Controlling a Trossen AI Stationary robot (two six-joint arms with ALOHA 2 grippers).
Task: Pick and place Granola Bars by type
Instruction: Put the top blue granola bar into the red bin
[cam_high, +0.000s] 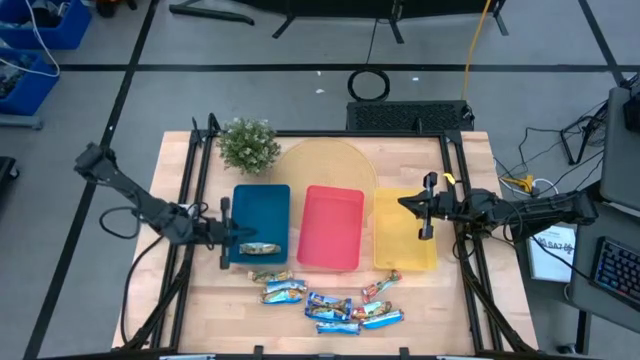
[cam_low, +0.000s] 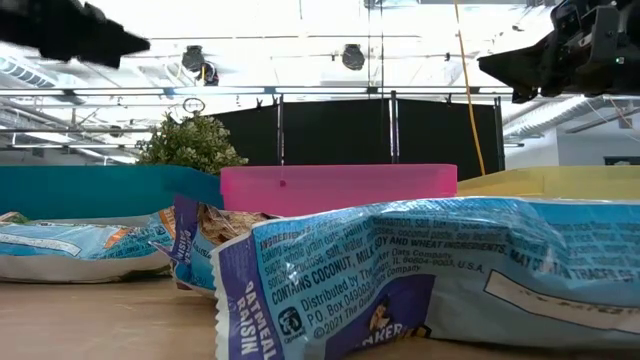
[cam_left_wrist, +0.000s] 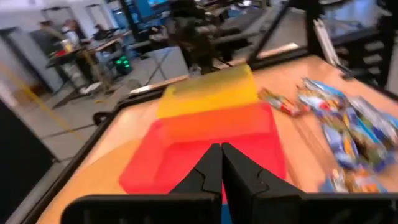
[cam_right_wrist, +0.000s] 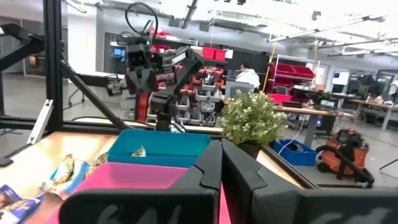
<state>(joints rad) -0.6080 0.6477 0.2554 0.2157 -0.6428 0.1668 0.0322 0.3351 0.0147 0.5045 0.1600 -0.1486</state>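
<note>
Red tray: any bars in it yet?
No. In the high view the red tray holds nothing; one granola bar lies in the blue tray.

blue tray (cam_high: 262, 205), red tray (cam_high: 333, 226), yellow tray (cam_high: 401, 230)

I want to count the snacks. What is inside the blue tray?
One granola bar lies inside the blue tray, near its front edge. The left gripper hangs over the tray's left side, so the floor right under it cannot be seen.
</note>
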